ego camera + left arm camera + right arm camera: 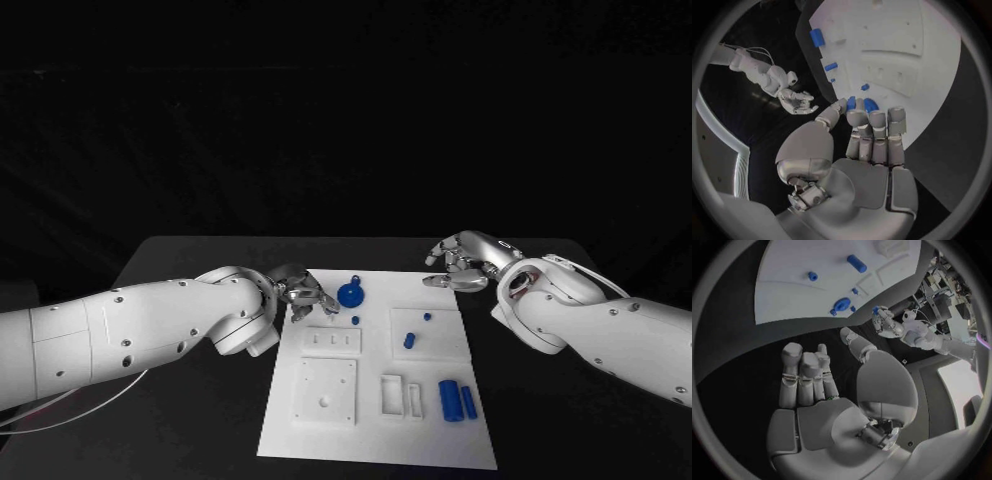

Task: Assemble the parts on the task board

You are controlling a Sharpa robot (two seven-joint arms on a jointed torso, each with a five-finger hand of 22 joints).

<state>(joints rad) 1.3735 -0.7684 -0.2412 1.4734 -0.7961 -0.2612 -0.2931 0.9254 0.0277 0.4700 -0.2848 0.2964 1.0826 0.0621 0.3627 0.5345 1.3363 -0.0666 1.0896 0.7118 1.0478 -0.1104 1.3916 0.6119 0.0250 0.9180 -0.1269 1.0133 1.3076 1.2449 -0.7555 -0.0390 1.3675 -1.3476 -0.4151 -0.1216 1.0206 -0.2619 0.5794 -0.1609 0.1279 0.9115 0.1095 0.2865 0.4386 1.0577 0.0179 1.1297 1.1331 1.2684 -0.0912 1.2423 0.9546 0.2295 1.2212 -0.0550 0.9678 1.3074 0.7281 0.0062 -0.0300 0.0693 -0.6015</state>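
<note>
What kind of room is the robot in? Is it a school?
Probably a robot lab or test room, not a school. A white task board with blue parts lies on a black table, and cluttered equipment stands behind the left robot hand.

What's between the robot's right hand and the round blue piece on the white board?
Nothing: in the head view, only bare task board and black table separate the right hand from the round blue piece.

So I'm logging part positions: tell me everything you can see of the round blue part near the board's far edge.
The round blue part is a deep blue, plastic-looking disc with a small tab on its far side. It lies flat at the far end of the white task board. The left hand is right beside it; whether its fingers touch it is unclear.
</note>
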